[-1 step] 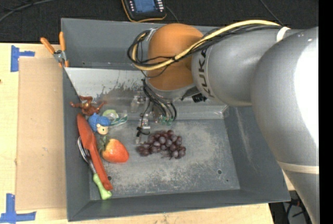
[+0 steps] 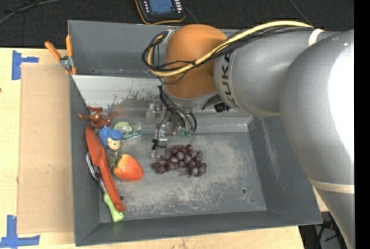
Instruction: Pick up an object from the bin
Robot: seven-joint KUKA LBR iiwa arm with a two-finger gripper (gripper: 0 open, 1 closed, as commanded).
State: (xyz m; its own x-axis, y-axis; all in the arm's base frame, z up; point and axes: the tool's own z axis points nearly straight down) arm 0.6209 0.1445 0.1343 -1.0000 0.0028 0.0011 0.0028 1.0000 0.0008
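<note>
My gripper (image 2: 160, 139) hangs low in the middle of the bin, under the orange wrist cover. Just below and right of it lies a bunch of dark purple grapes (image 2: 180, 161) on the bin floor. Its fingertips stand at the bunch's upper left edge; nothing shows between them. A red strawberry (image 2: 128, 168) lies further left.
Along the bin's left side lie a blue round-headed figure (image 2: 110, 137), a clear round piece (image 2: 124, 128), a brown toy (image 2: 97, 119), a long orange-red tool (image 2: 103, 168) and a metal utensil (image 2: 92, 166) with a green handle. The arm covers the bin's upper right.
</note>
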